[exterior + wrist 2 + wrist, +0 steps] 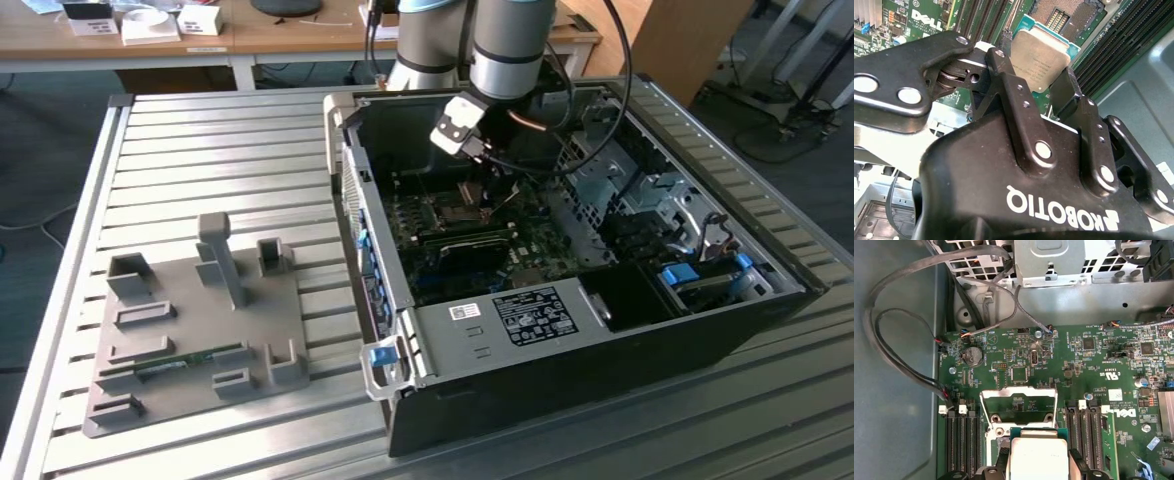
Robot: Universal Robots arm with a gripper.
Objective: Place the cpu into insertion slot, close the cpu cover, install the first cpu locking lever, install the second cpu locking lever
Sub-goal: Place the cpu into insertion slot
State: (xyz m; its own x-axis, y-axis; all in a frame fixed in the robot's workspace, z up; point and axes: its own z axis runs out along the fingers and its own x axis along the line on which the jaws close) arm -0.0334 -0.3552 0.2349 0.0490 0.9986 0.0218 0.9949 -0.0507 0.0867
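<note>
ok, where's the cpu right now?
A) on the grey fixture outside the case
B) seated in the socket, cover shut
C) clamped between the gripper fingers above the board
C: the cpu sits pinched in the gripper over the motherboard, with the cpu cover raised open.

A silver slatted metal table (214, 150) carried two things. A flat grey plastic fixture plate with upright posts (200, 330) lay toward the exterior view's left. An open black desktop computer case (574, 390) lay on its side near it, toward the right.

Grey fixture plate (271, 312) lies beside computer case (601, 385).
</note>
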